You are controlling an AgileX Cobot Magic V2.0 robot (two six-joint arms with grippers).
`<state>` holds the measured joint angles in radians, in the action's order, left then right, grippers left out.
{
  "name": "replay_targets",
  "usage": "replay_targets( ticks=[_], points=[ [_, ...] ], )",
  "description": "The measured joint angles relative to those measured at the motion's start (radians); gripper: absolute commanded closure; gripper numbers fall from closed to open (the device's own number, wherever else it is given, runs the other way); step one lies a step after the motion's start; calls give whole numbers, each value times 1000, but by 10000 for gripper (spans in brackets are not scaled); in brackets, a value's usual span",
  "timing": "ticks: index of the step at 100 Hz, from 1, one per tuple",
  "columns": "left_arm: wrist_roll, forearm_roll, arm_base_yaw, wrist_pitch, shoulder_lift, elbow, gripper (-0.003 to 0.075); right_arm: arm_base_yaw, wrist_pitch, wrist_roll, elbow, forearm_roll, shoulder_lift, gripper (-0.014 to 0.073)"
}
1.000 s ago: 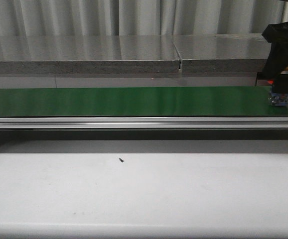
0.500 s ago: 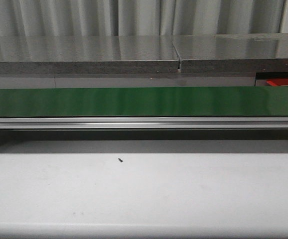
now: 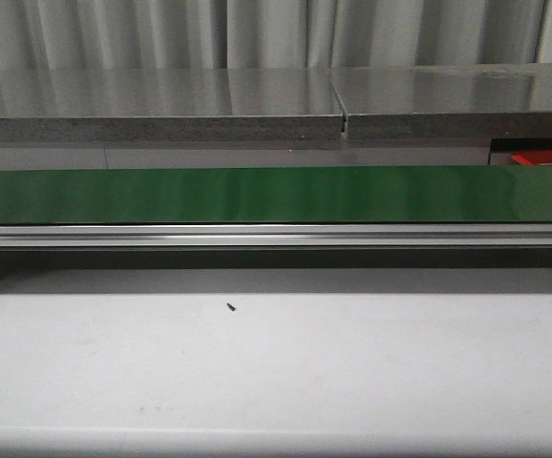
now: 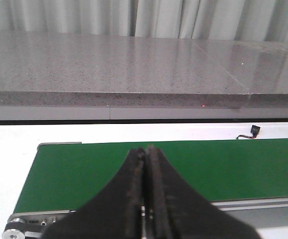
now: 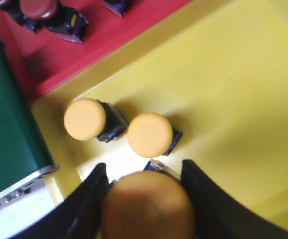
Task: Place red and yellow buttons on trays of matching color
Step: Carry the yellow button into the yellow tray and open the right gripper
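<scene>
Right gripper (image 5: 146, 199) clamped on yellow button (image 5: 148, 205), over yellow tray (image 5: 233, 84); two more yellow buttons (image 5: 85, 119) (image 5: 150, 134) lying side by side in that tray. Red tray (image 5: 129, 22) adjoining, holding red buttons (image 5: 39, 7). Left gripper (image 4: 146, 199) over green conveyor belt (image 4: 233, 167), fingers (image 4: 134, 194) pressed together, empty. Belt bare in front view, red tray edge (image 3: 548, 158) far right

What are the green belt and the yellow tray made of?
The green belt looks like smooth rubbery or plastic sheet: it is flat, with soft shiny streaks of light. The yellow tray looks like smooth, hard plastic: an even, bright colour with a faint sheen. Neither can be told for certain from looks alone.
</scene>
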<state>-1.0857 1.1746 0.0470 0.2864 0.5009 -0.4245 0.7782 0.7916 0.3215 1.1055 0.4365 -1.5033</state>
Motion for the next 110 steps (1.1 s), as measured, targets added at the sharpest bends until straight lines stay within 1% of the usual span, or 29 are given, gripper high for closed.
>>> replay_targets(
  ticks=[21, 35, 80, 84, 89, 96, 99, 101, 104, 108, 110],
  points=[
    [0, 0, 0, 0, 0, 0, 739, 0, -112, 0, -154, 2, -9, 513],
    [0, 0, 0, 0, 0, 0, 739, 0, -193, 0, -216, 2, -13, 513],
    [0, 0, 0, 0, 0, 0, 739, 0, -261, -1, -232, 19, -122, 505],
    [0, 0, 0, 0, 0, 0, 739, 0, -264, -1, -232, 21, -126, 480],
    [0, 0, 0, 0, 0, 0, 739, 0, -265, -1, -232, 25, -128, 420],
    [0, 0, 0, 0, 0, 0, 739, 0, -265, 2, -232, 25, -128, 286],
    [0, 0, 0, 0, 0, 0, 739, 0, -265, 4, -232, 25, -128, 209],
    [0, 0, 0, 0, 0, 0, 739, 0, -265, 4, -232, 25, -128, 178],
    [0, 0, 0, 0, 0, 0, 739, 0, -262, 4, -232, 25, -128, 109],
    [0, 0, 0, 0, 0, 0, 739, 0, -250, 4, -232, 25, -130, 42],
    [0, 0, 0, 0, 0, 0, 739, 0, -247, 4, -234, 25, -130, 25]
  ],
)
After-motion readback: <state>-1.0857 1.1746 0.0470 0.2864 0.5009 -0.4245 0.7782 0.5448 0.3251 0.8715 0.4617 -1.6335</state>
